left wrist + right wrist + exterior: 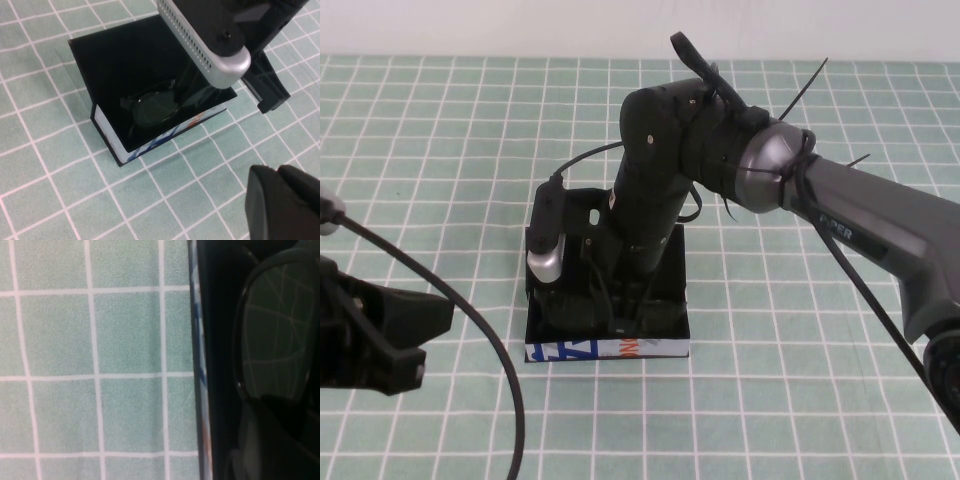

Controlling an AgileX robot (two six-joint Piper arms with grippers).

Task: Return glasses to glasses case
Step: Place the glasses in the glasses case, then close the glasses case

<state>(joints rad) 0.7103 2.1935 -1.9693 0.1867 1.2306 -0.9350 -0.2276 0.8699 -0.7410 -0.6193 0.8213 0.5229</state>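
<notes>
Left gripper (380,345): nearest the raised camera, low at the robot's left edge, hovering over the green checked cloth (440,140); well apart from the case, nothing between its fingers; the fingers are closed.
Left gripper, own wrist view (282,202): dark fingertips at the picture's lower corner, clear of the case.
Right gripper (620,315): reaching down from the right arm (880,225) into the open case; fingertips hidden among the black interior, so open or closed cannot be told.
Glasses case (610,349): directly under the right gripper, lid raised behind it, printed front side in blue, white and orange facing the robot.
Glasses case, left wrist view (165,135): open, black inside.
Glasses (155,107): lying inside the case, at the right gripper's tip; one lens and dark frame visible.
Glasses, right wrist view (275,325): lens reflecting the grid pattern, just inside the case wall (197,365).
Contact between right gripper and glasses: cannot be told.
</notes>
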